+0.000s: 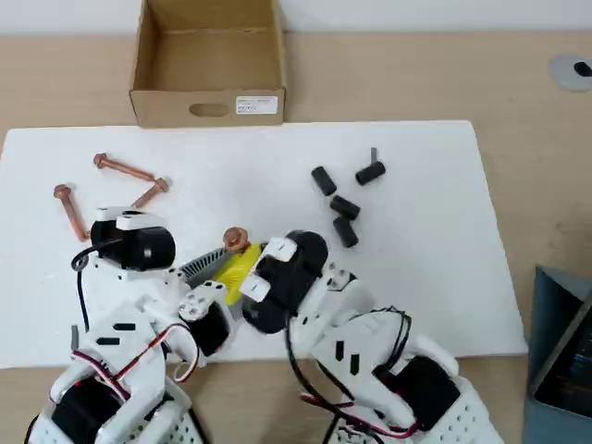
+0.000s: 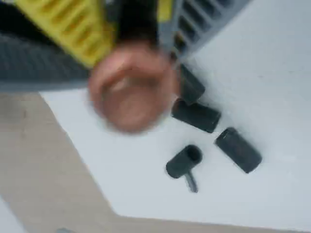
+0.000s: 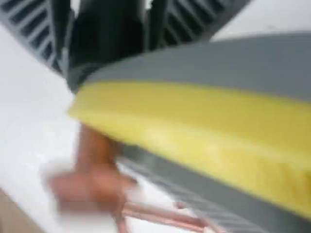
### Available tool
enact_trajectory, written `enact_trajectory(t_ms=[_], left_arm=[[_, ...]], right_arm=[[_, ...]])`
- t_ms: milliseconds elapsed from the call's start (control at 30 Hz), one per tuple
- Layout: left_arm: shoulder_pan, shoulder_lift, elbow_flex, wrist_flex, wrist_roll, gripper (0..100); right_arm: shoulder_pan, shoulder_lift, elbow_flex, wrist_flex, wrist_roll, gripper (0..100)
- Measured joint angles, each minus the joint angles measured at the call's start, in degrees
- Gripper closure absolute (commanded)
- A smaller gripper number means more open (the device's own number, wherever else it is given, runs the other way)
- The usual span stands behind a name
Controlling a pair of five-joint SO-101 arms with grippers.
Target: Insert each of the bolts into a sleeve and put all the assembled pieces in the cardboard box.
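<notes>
We cannot read the label (image 1: 256, 104) on the cardboard box (image 1: 208, 60), bolt (image 1: 236, 239) between left end effector (image 1: 225, 257) and right end effector (image 1: 252, 265), nor can we tell either grip.

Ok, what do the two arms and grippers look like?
The left arm and right arm are white printed shells with black servo motors and red and black wires looping along them. The left gripper shows yellow and grey, the right gripper ribbed grey.

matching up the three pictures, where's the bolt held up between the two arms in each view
high view: bolt left of middle, where the two arms meet.
left wrist view: its blurred copper head close up, black sleeves beyond it.
right wrist view: likely the copper blur, loose bolts beyond it.
shared landmark: the white mat.
</notes>
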Motion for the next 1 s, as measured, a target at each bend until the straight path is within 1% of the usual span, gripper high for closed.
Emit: enact_trajectory(t_ms=[167,300,500,567,633,667,700,833,933,1000], left_arm=[[-0.79,0.0,0.18,1.32,-0.09,84],[-2.55,0.09,-0.35,1.49,-2.29,84],[-3.87,0.18,-3.43,1.58,-3.08,85],[-4.04,0.18,-5.27,1.58,-3.08,89],[-5.01,0.18,-7.03,1.58,-4.31,98],[-5.71,0.18,-7.65,1.58,-5.45,100],[-6.68,0.18,-8.26,1.58,-6.51,99],[-13.1,0.18,-9.32,1.67,-12.04,100],[-19.69,0.09,-8.53,1.67,-16.7,100],[-24.18,0.09,-5.98,1.67,-19.52,100]], right_arm=[[0.0,0.0,0.0,-0.09,0.0,98.9],[0.0,0.0,-0.09,-0.18,0.0,98.9],[-0.09,-0.09,-0.09,-0.26,-0.09,98.9],[0.0,-0.09,-0.09,-0.26,-0.09,98.9],[1.05,-0.09,-0.09,-0.26,-0.09,98.9],[2.02,-0.09,-0.09,-0.26,-0.09,98.9],[3.25,-0.09,-0.09,-0.26,-0.09,98.9],[9.41,-0.09,0.88,-0.26,-0.09,98.9],[15.21,-0.09,1.93,-0.26,-0.44,98.9],[18.64,-0.09,2.9,-0.26,-2.02,98.9]])
